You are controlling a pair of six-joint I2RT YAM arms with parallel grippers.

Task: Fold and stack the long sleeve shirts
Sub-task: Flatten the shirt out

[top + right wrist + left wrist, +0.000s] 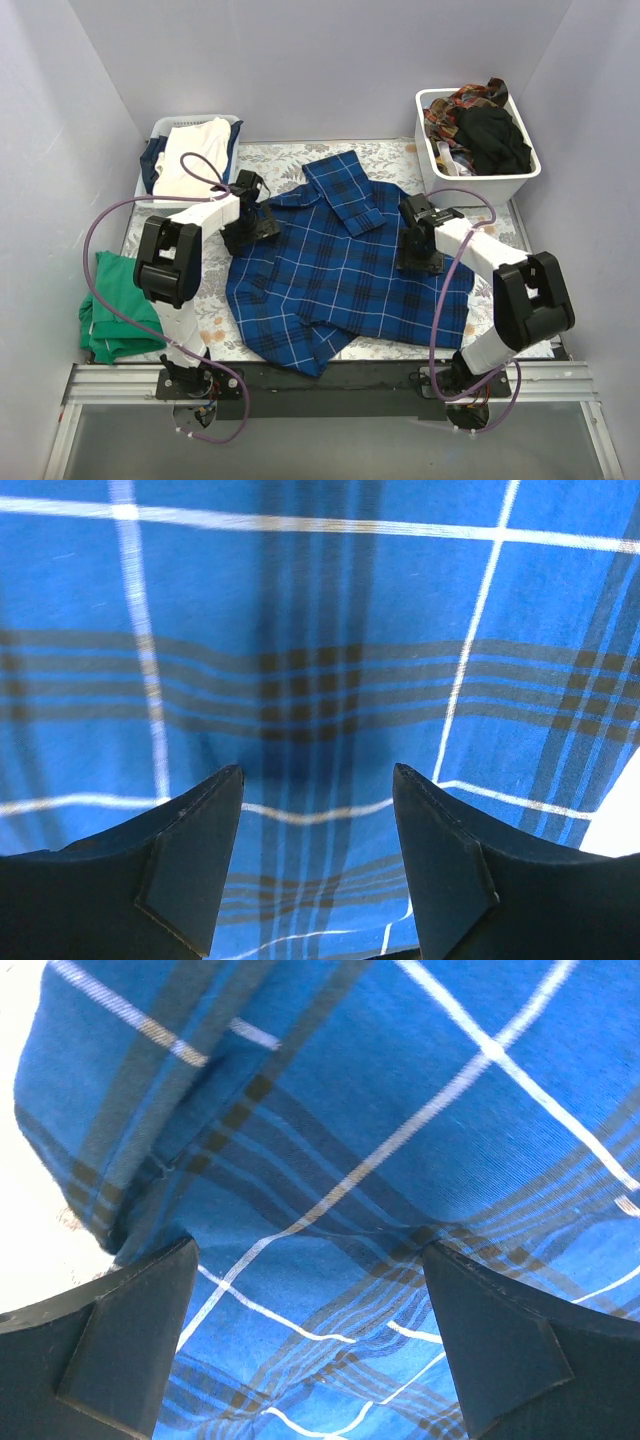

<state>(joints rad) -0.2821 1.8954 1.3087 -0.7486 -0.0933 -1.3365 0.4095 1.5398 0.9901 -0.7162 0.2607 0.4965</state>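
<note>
Left pincer (310, 1250) gapes wide, right pincer (318, 770) parted narrower — both pointing down.

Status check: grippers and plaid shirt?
Open: left gripper, right gripper, both low over plaid shirt. Shirt spread, not held; green garment apart, left side.

Both my wrist views crop the dark blue plaid cloth shirt (400, 1160). From above, my left gripper (252, 238) and right gripper (420, 258) hide the cloth beneath; fingertip contact unclear.

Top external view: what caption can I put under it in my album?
The left end effector and right end effector, both open, over a blue plaid shirt.
</note>
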